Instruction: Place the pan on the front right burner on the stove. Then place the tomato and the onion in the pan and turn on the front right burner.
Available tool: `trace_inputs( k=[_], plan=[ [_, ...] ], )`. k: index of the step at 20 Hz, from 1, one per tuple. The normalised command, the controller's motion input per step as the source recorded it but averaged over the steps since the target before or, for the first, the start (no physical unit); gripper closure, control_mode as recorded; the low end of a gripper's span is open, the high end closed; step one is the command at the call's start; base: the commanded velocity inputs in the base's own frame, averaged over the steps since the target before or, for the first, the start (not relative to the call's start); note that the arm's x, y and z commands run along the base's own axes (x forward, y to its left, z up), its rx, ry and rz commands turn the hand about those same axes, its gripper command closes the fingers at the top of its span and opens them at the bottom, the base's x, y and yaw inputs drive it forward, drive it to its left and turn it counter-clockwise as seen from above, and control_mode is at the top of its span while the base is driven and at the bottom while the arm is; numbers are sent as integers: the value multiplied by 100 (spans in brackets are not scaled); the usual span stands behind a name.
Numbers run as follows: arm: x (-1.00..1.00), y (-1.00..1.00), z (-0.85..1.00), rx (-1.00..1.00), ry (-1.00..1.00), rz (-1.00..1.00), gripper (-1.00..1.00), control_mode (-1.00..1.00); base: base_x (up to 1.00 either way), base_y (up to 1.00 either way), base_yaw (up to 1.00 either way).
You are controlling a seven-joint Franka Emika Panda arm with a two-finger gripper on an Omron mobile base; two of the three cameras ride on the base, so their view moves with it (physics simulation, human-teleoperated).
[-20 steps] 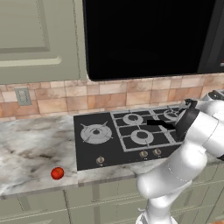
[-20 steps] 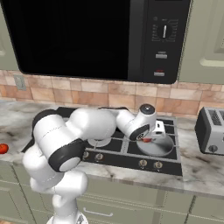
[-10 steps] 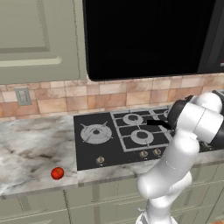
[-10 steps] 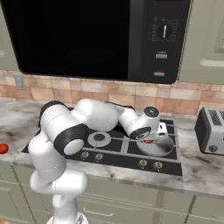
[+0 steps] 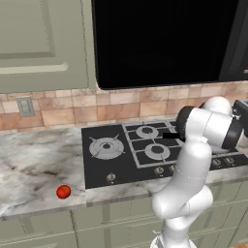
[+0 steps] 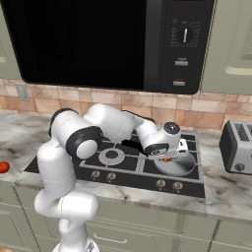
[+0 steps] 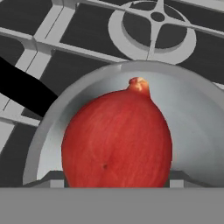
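Observation:
The silver pan [image 6: 183, 166] rests on the stove [image 6: 129, 170] at its front right corner and hides the front right burner beneath it. Its black handle [image 7: 21, 86] points toward the stove's middle. My gripper [image 6: 167, 155] hangs just above the pan's bowl [image 7: 197, 118], shut on the red onion [image 7: 117, 141], which sits between both fingertips [image 7: 53, 178]. The onion [image 6: 168, 159] shows as a red spot under the hand. The tomato [image 5: 63, 192] lies on the marble counter left of the stove, also seen as the tomato [image 6: 3, 167] at the picture's left edge.
A round burner [image 7: 152, 27] under grey grate lies beyond the pan. Silver knobs [image 6: 161, 183] line the stove's front edge. A toaster [image 6: 237, 147] stands on the counter to the right. A black microwave [image 6: 98, 39] hangs above the stove.
The arm's elbow has swung round toward the middle of the stove while the hand with the onion has stayed over the pan.

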Motion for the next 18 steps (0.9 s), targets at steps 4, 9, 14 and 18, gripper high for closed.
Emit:
trace_inputs(
  k=[4,9,14,18],
  plan=[
    [16,-1,-19,0,0,4,100,-100,0,0,0],
    [14,0,-19,0,0,4,100,-100,0,0,0],
    [9,0,-10,0,0,3,-100,-100,0,0,0],
    [-7,0,6,0,-13,1,-100,-100,0,0,0]
  ],
)
